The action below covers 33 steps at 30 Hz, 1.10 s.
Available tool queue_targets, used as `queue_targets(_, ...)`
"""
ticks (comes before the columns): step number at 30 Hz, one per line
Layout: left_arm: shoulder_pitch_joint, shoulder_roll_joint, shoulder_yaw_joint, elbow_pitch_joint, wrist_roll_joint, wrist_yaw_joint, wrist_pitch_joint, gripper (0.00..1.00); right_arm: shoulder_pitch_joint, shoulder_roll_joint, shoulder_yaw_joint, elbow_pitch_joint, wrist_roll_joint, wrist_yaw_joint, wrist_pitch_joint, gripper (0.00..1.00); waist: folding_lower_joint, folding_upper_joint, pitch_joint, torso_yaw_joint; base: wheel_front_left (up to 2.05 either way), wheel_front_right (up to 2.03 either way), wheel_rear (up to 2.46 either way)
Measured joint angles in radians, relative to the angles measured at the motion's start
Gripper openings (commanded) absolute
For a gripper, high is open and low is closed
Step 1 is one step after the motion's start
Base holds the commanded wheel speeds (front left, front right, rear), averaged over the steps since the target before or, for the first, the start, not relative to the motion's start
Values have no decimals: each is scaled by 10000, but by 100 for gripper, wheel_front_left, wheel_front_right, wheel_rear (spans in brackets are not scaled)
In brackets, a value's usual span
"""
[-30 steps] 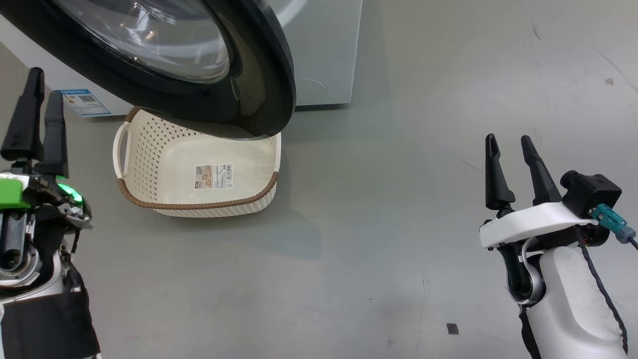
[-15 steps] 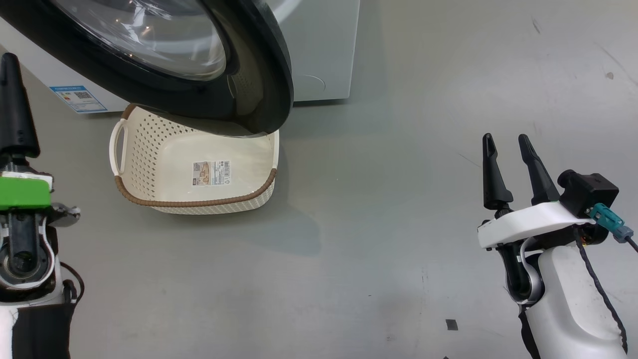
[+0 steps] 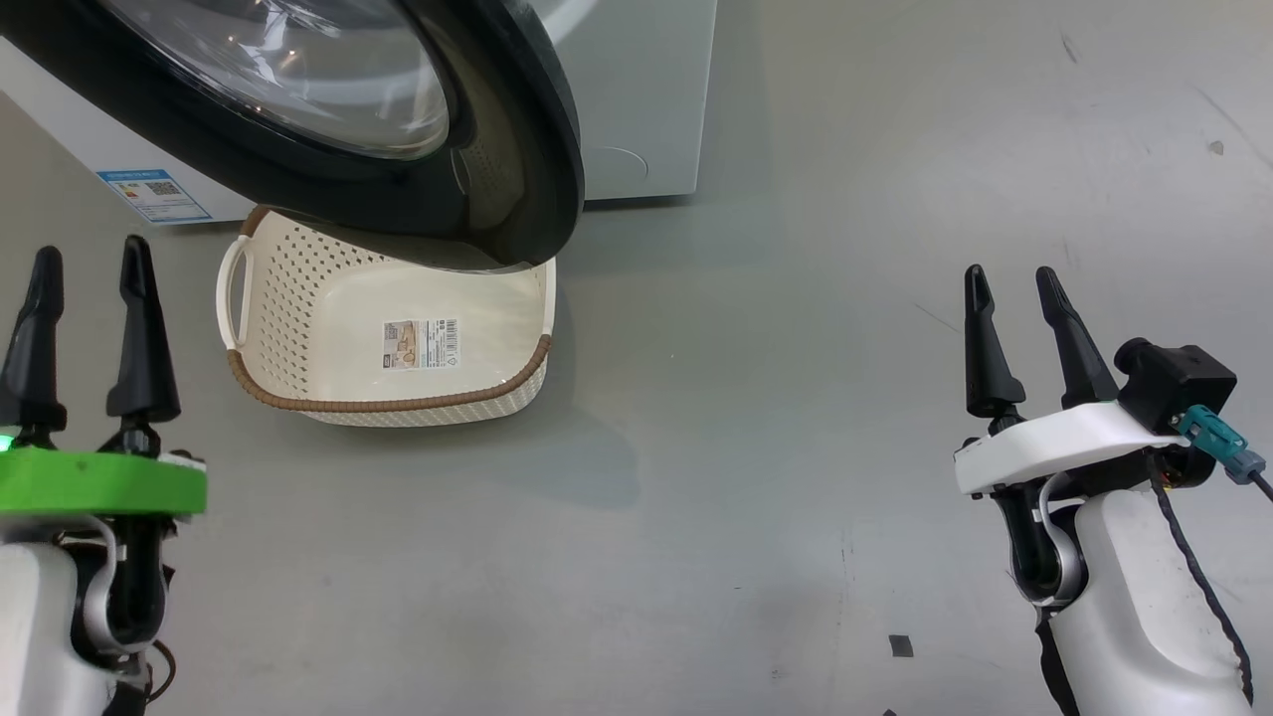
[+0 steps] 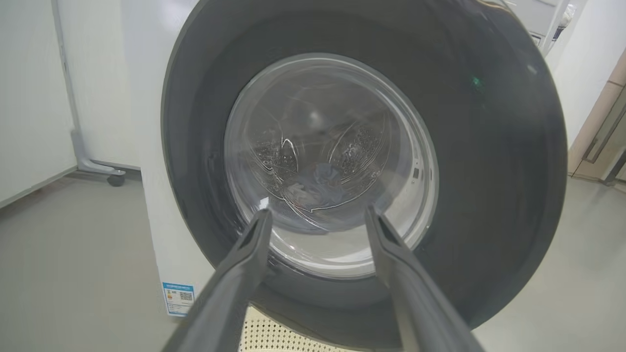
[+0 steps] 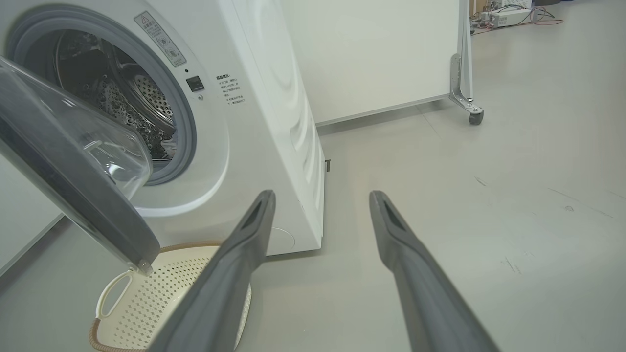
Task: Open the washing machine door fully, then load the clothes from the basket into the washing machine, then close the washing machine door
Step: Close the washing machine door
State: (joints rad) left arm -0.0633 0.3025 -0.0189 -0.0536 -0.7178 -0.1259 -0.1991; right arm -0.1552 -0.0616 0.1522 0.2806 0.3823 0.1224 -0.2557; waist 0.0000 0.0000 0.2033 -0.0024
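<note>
The washing machine (image 3: 646, 99) stands at the top left, and its door (image 3: 537, 149) is swung partway out over the basket (image 3: 398, 406). Inside the basket I see just a label sticker on its bottom. Through the door glass (image 4: 332, 161), blurred bluish clothes (image 4: 318, 183) lie in the drum. My left gripper (image 3: 90, 249) is open at the lower left, left of the basket, and points at the door (image 4: 489, 146). My right gripper (image 3: 1010, 272) is open at the lower right, far from the machine (image 5: 274, 122), holding nothing. The drum mouth (image 5: 112, 98) shows behind the door (image 5: 73, 195).
Grey floor (image 3: 756, 447) stretches between my arms and to the right of the washer. A white partition panel (image 5: 391, 54) on a caster (image 5: 477, 116) stands behind the machine. Low on the washer's front is a blue label (image 3: 154, 194).
My left arm has turned and dropped: its fingers, earlier high at the left edge, now point straight up at the lower left. The right arm, door and basket have stayed put.
</note>
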Motion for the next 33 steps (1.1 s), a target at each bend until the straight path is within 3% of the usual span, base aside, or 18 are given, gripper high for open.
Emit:
queue_targets(4,291,458,-437,748,1657,-13,-529,100,-2,0,-2,-2,0,0,0,100,0,0,-8,-14,0,0,0)
queue_targets(9,380,372,-587,1220,2546,-4,-529,100,-2,2,2,-2,2,0,0,100,0,0,-22,-32,0,0,0)
queue_targets(21,405,-433,-725,2077,3089,562,-529,100,-2,-4,8,0,0,0,0,100,-1,0,-90,-96,0,0,0)
queue_targets(33,376,-943,-234,2245,3304,779,-529,100,-2,-6,8,2,-63,0,0,100,-1,0,-191,-87,0,0,0)
